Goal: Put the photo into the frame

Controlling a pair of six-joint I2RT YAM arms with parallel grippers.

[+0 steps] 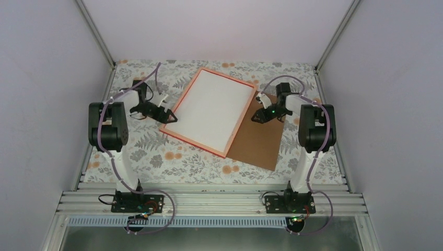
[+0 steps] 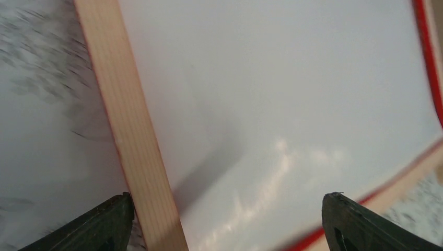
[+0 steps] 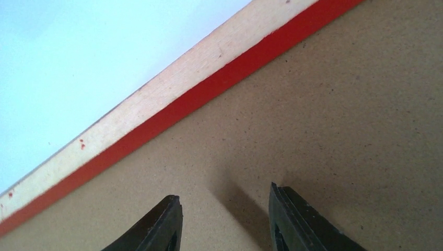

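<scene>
Brown backing board [image 1: 259, 141] lies beside the frame [image 1: 194, 143], touching its right edge

A brown backing board [image 1: 261, 141] lies flat on the table [image 1: 172, 157], right of centre and turned at an angle, its left part covered. Seen from the right wrist, its surface [image 3: 339, 104] is speckled fibre. The table wears a floral cloth of grey leaves and orange blooms, blurred in the left wrist view [image 2: 42, 104]. An aluminium rail [image 1: 209, 201] runs along the near edge. Plain white walls [image 1: 52, 52] enclose the space.
</scene>
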